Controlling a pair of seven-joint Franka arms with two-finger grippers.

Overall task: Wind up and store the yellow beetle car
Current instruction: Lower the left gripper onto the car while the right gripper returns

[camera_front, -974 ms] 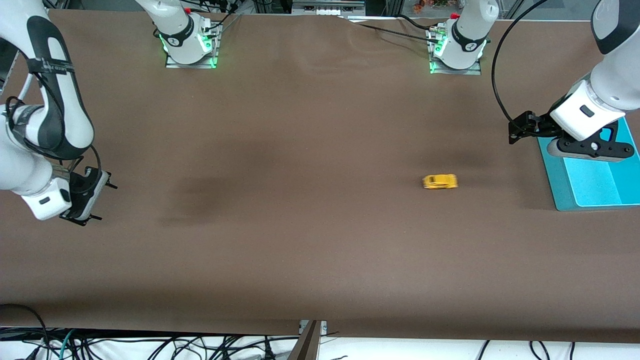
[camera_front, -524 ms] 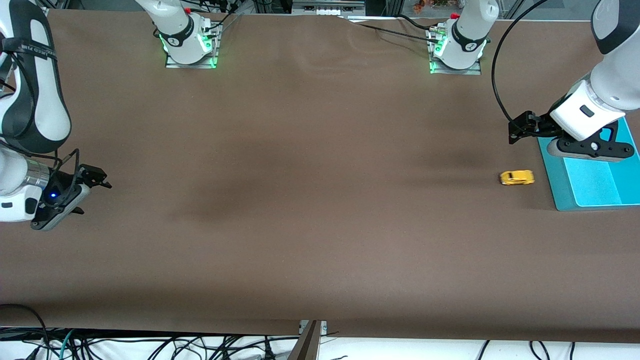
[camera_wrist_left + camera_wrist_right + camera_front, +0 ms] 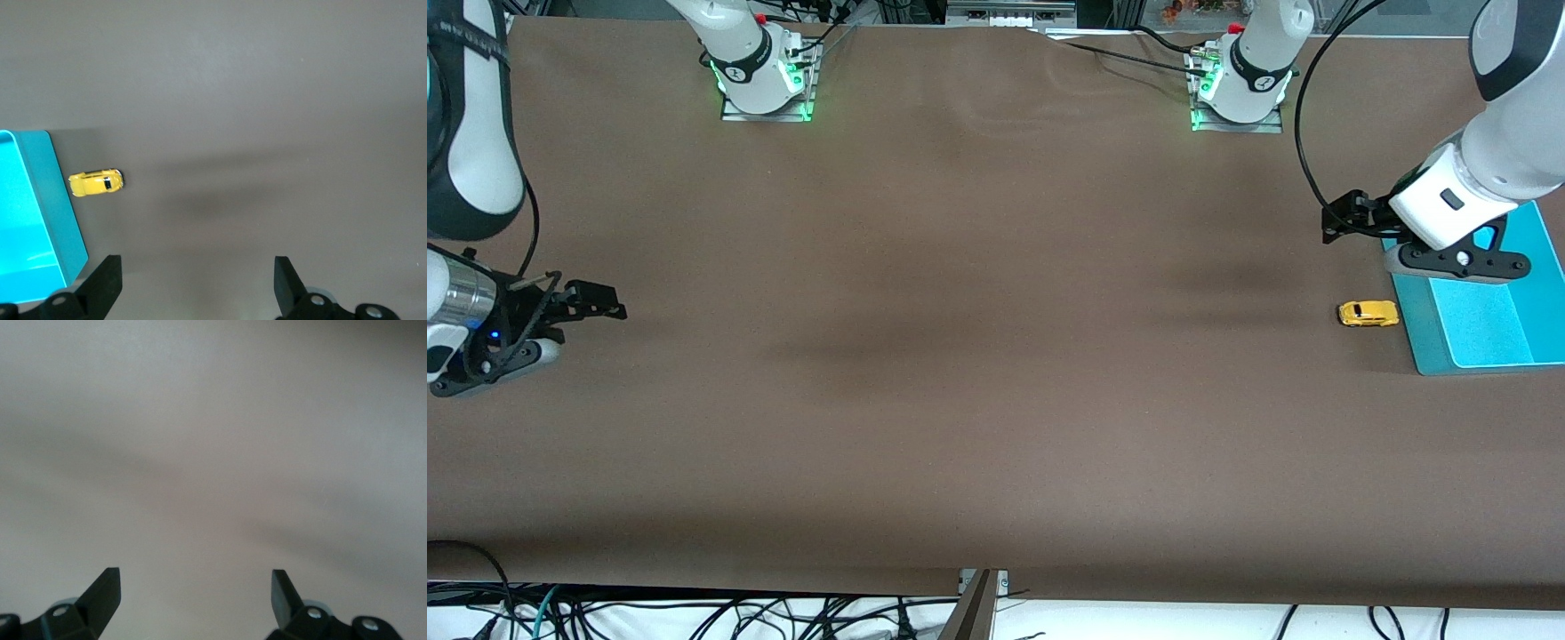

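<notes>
The yellow beetle car (image 3: 1368, 313) stands on the brown table, right beside the outer wall of the teal bin (image 3: 1421, 342). It also shows in the left wrist view (image 3: 97, 183), next to the bin wall (image 3: 59, 200). My left gripper (image 3: 1344, 219) is open and empty, hovering over the table near the bin's corner, a little away from the car. My right gripper (image 3: 594, 300) is open and empty, high over the table at the right arm's end. The left wrist view (image 3: 198, 283) and right wrist view (image 3: 195, 597) both show spread fingers with bare table between.
The teal bin's floor (image 3: 1489, 324) is open at the left arm's end. The two arm bases (image 3: 763, 76) (image 3: 1240, 84) stand along the table's edge farthest from the front camera. Cables hang below the edge nearest the front camera.
The car has rolled toward the left arm's end and now rests beside the bin. My right gripper has pulled back toward its end of the table. My left gripper shifted slightly.
</notes>
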